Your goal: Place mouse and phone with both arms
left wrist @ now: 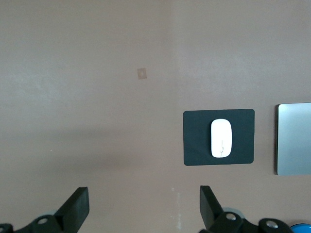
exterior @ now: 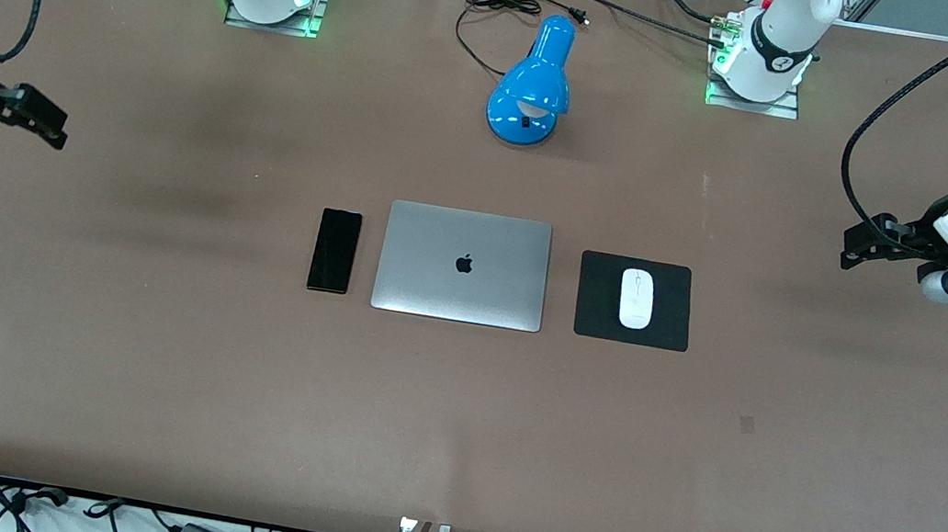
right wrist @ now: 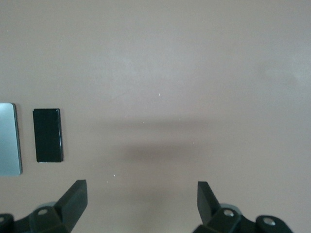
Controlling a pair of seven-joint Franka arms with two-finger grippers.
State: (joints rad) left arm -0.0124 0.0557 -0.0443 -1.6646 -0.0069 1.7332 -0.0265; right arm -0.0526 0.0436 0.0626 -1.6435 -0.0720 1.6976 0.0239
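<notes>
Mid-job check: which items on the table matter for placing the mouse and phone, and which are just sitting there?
Job items:
- mouse, on the mouse pad
- phone, beside the laptop
- left gripper, open, over bare table
- right gripper, open, over bare table

Just lying about:
- laptop, closed
- mouse pad
- blue desk lamp

The left arm is hanging raised at its own end of the desk, its end effector (exterior: 856, 250) spread wide and holding nothing. The right arm is mirroring it, end effector (exterior: 49, 123) likewise gaping and unloaded.
</notes>
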